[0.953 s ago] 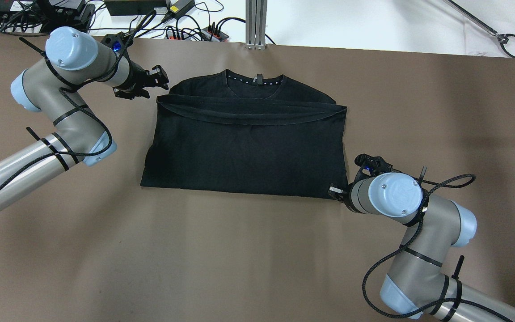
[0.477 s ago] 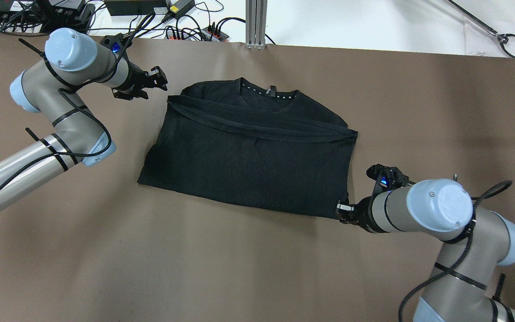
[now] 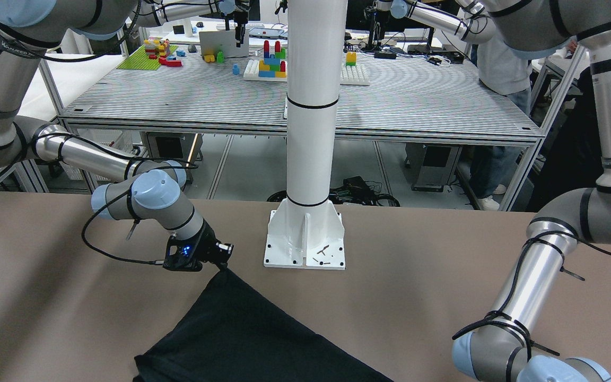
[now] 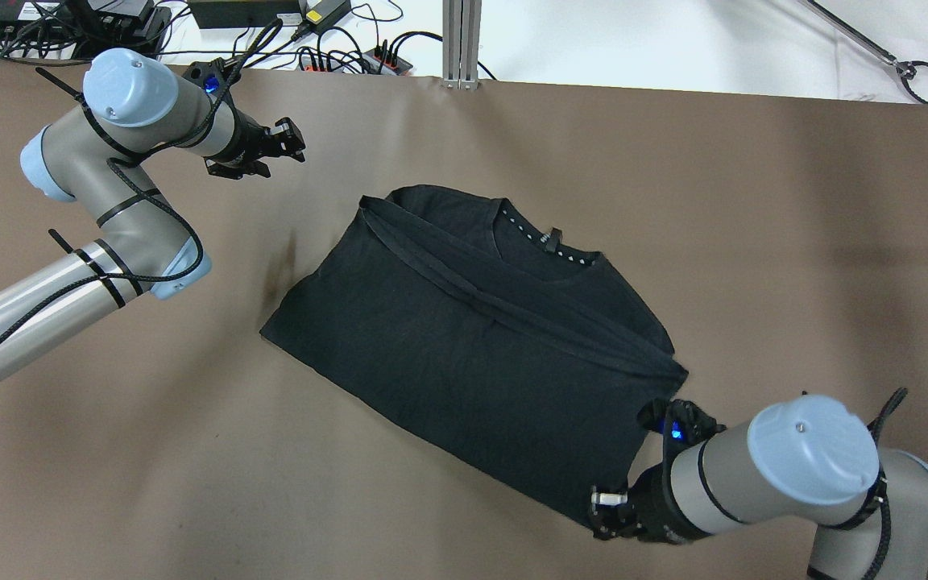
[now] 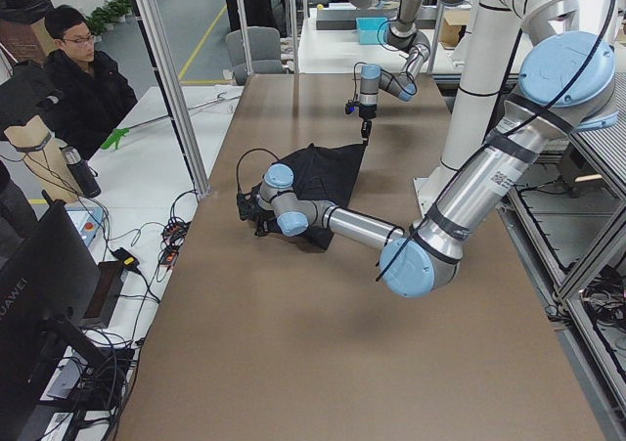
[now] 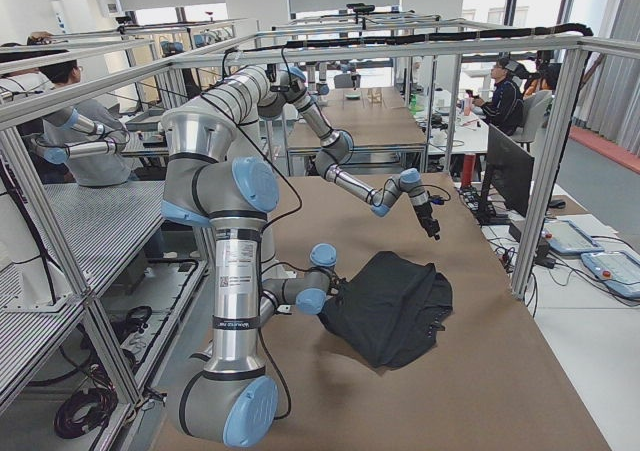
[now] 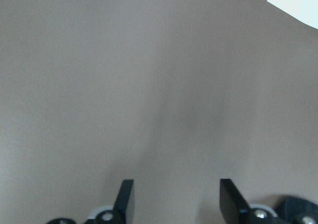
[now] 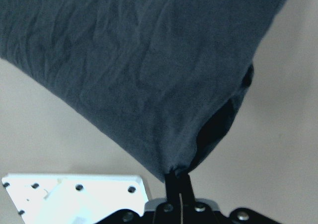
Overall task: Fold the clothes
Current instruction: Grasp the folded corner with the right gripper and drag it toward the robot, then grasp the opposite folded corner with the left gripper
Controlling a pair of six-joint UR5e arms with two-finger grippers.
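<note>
**A:** State of the right claw [image 8: 178, 178]?

**B:** Pinched tight on a corner of the black garment [image 4: 464, 354]. In the wrist view the two fingers meet, with a peak of fabric caught between them. The cloth fans out from that point, and one side folds under into a dark pocket.

**A:** Where does the garment lie?

**B:** On the brown table [image 4: 109, 451], roughly mid-table and skewed at an angle. It is folded over on itself, and a hem band runs diagonally across the top layer. The neckline [image 4: 548, 242], with its small tag, faces the far edge. The held corner is the one nearest the robot on its right side. In the front view it sits just beside the base plate [image 3: 305, 241] of the white pillar [image 3: 313, 106], and it is raised off the table. The rest lies flat.

**A:** Left claw [image 7: 175, 194]?

**B:** Spread wide and holding nothing. Its wrist view shows both finger tips apart over bare brown cloth. From overhead it sits toward the far left of the table, well apart from the garment.
</note>
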